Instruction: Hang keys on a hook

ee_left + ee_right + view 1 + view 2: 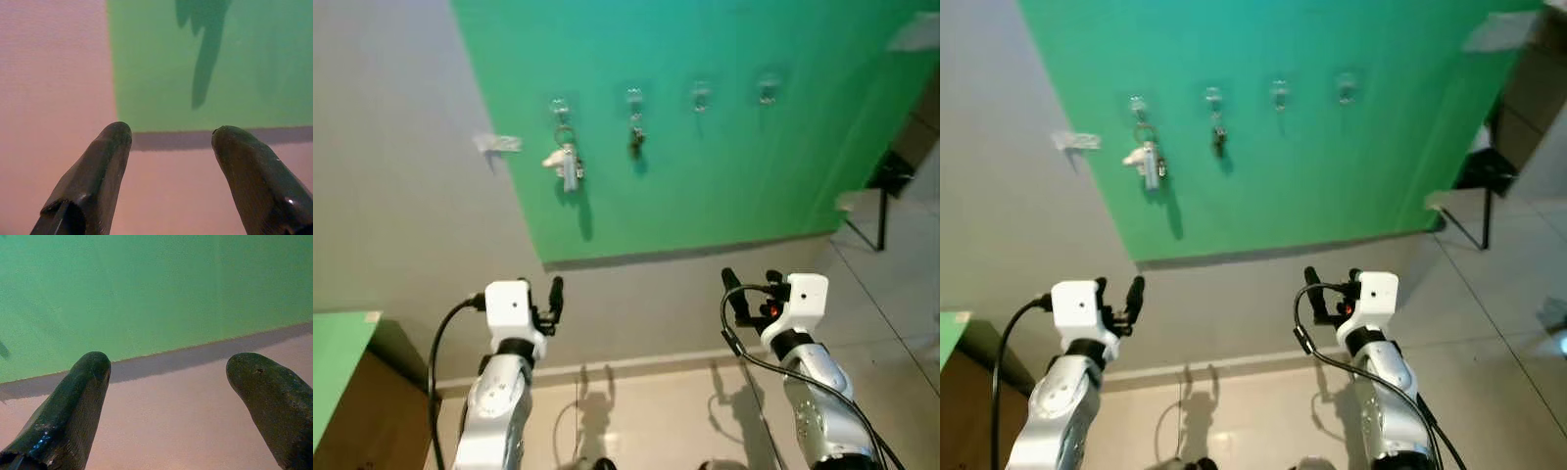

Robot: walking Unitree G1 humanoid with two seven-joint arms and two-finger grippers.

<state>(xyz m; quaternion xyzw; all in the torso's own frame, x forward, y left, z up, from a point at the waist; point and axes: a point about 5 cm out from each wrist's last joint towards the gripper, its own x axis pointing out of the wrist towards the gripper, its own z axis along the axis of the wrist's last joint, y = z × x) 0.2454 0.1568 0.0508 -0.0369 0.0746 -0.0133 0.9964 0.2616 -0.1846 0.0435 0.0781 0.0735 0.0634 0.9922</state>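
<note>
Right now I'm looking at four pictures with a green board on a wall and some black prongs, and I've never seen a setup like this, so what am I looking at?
This is a humanoid robot facing a wall. The two wide pictures come from the two eyes of its head camera and show the same scene. A green board on the wall carries a row of four hooks. The leftmost hook already holds a bunch of keys, the second hook holds a smaller dark set of keys, and the other two look bare.

The silver arms below end in the left gripper and the right gripper. The two close-up pictures come from cameras on the wrists, looking along each gripper's black fingers. Both grippers are open and hold nothing.
</note>
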